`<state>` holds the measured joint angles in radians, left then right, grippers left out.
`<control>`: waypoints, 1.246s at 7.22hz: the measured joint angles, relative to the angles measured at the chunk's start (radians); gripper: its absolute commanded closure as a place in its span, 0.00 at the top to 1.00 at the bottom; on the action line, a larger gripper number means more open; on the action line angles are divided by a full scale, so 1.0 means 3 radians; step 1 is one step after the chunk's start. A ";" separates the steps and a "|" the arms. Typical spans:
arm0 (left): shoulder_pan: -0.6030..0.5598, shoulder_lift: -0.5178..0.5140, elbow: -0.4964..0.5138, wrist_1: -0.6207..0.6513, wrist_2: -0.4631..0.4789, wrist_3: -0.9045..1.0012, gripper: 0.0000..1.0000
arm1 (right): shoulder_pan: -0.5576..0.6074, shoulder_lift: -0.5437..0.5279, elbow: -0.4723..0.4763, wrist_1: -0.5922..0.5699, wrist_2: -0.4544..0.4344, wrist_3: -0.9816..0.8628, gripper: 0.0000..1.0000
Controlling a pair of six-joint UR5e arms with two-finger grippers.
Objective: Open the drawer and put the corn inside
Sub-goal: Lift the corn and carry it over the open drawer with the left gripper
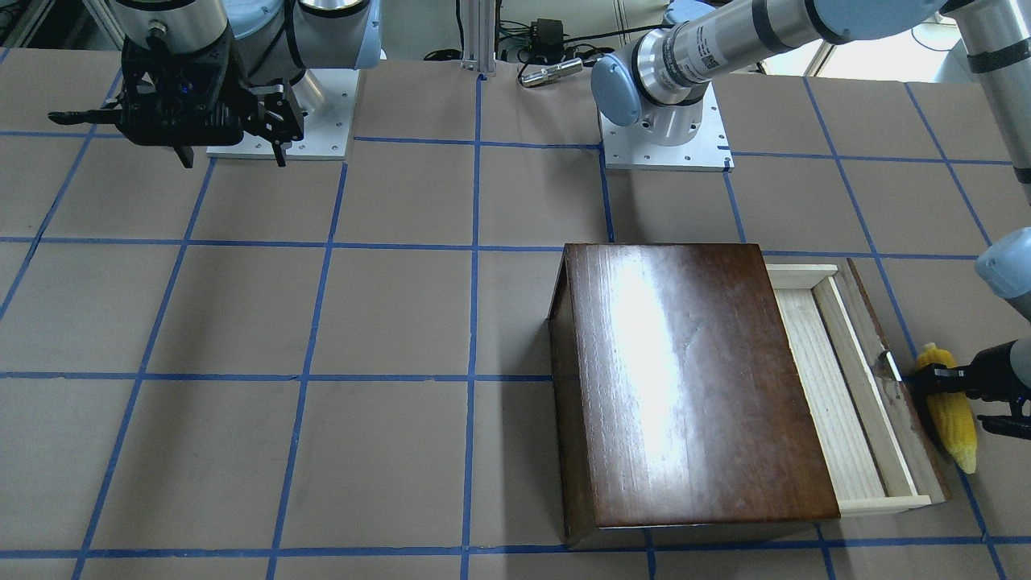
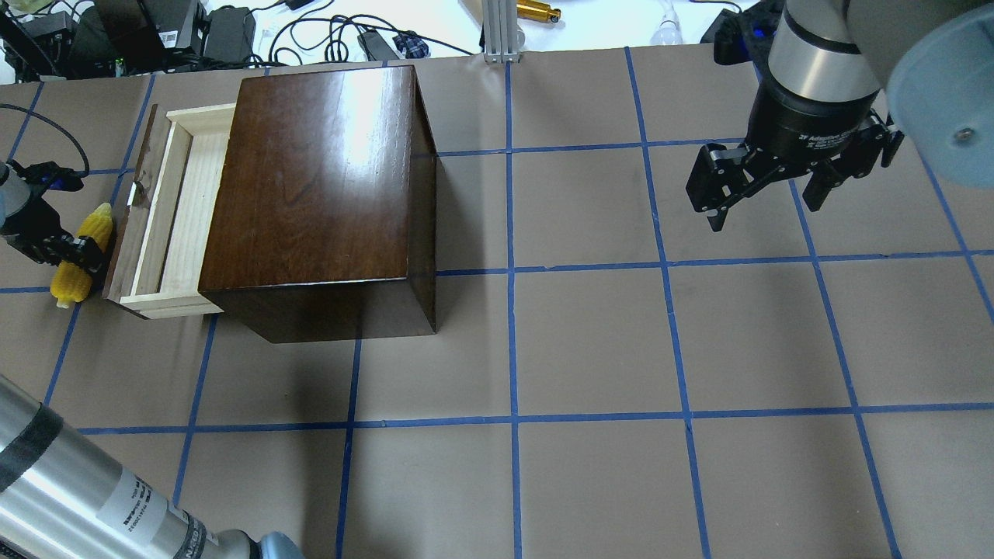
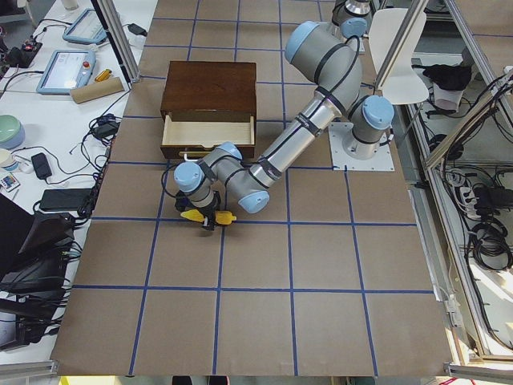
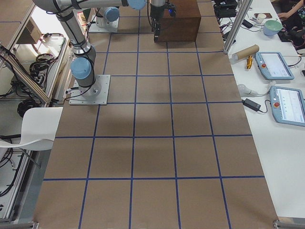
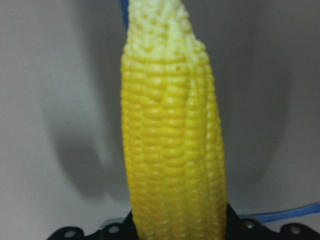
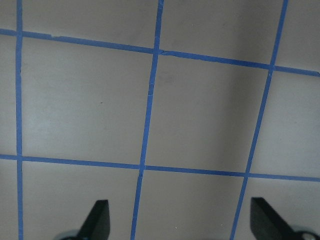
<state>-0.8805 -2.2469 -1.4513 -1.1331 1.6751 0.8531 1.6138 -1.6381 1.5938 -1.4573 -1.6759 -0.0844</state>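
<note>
- Our left end effector (image 1: 950, 396) pinches the corn (image 1: 955, 437) just beside the open drawer (image 1: 834, 403)'s front.
- Our right end effector (image 2: 765, 213) hangs spread, well apart from the drawer.

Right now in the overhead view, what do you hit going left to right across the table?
corn → open drawer → dark wooden box → right gripper. The gripper on the corn overlaps it, so it is left out.
</note>
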 measured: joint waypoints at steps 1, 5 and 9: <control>0.0000 0.0030 0.0011 -0.0002 -0.0001 -0.0012 0.00 | 0.0000 0.0000 0.0000 0.0000 0.0000 0.0000 1.00; -0.0051 0.0438 0.0040 -0.0265 -0.0155 -0.0051 0.00 | 0.0000 0.0004 0.0000 0.0000 -0.0001 0.0002 1.00; -0.0487 0.0965 0.0054 -0.0808 -0.0399 -0.0704 0.00 | 0.0000 0.0003 0.0000 0.0000 0.0001 0.0000 1.00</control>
<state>-1.0265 -1.9574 -1.4351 -1.3754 1.5554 0.6419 1.6137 -1.6372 1.5938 -1.4573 -1.6756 -0.0844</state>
